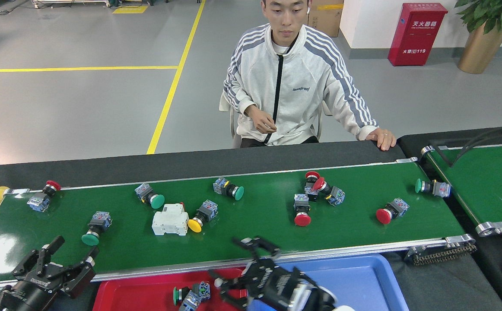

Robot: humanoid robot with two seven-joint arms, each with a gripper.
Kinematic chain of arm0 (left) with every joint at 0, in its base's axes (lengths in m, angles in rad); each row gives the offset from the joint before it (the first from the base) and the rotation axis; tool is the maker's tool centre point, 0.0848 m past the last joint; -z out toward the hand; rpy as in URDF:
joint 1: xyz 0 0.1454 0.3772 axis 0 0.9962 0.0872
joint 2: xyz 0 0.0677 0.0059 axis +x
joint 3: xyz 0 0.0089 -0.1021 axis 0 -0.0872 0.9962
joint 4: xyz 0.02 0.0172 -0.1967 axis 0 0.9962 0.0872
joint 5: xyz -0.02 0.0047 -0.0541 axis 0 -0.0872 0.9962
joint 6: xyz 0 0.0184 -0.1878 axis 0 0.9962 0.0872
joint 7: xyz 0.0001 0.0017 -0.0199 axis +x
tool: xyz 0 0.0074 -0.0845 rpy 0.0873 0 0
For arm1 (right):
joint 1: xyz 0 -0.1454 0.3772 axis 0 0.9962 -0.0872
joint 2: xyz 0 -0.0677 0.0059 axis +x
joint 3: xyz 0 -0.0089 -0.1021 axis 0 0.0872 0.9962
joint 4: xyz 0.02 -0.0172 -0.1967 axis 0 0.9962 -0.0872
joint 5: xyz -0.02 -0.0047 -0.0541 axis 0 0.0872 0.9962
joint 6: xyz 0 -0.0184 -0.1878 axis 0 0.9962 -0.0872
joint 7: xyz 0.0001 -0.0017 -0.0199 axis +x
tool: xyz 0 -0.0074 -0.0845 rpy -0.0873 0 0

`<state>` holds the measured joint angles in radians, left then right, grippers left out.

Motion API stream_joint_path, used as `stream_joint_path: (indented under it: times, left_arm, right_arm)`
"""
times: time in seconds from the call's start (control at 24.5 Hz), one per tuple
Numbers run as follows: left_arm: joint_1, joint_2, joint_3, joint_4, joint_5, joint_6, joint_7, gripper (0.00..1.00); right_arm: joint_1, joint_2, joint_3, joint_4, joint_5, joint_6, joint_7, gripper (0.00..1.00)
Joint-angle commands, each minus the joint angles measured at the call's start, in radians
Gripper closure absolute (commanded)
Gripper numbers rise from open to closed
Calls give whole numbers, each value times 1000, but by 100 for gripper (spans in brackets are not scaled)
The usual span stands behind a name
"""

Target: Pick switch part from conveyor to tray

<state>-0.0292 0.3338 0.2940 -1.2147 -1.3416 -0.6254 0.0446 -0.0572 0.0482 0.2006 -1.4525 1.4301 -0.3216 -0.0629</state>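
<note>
Right gripper (244, 270), jaws spread and empty, hangs over the red tray (147, 291) at lower centre. Retract upward, clear of the switches (190, 296). Left gripper (63, 263): jaws spread.

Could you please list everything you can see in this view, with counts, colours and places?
Conveyor: one, dark green, across the middle.
Red push buttons: five on the belt.
Green push buttons: four on the belt.
Yellow push button: one, beside the breaker.
Breaker: one, white, mid-belt.
Red tray: one, near edge, holding at least one green-capped switch.
Blue tray: one, right of the red one.
Second belt: green, far right.
Person: one, seated behind.
Fire box: red.
Left gripper: open.
Right gripper: open, over the red tray.
</note>
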Motion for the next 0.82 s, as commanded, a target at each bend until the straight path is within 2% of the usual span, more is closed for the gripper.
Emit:
stream_joint_path:
  times: [0.0,0.12,0.2,0.37,0.41,0.57,0.69,0.77]
  left_arm:
    - [-37,10,2,11,-8,50,3,1]
    - [-84,13,4,67,-41,98,3,1]
    - [-120,7,2,115,-76,171,3,1]
    - [-164,8,-29,170,-102,197,8,2]
    - [-169,8,-30,182,-102,205,8,7]
    - [-176,-1,-33,213,-102,214,12,69]
    - [-170,-10,-32,211,-97,211,15,87]
    - [-160,-12,-32,193,-87,199,18,93]
  right_arm:
    - [25,15,-98,-28,-4,159,-40,1]
    - [66,-1,-150,-22,-5,311,-91,1]
    - [91,-30,-173,-22,-7,328,-87,1]
    - [77,-33,-193,-14,-30,332,-48,1]
    - [66,-30,-187,-11,-23,340,-37,1]
    - [-13,-22,-89,41,-19,444,-26,1]
    - [-85,-27,-21,124,-19,526,-8,1]
    - [-131,-28,-6,181,-20,541,-5,1]
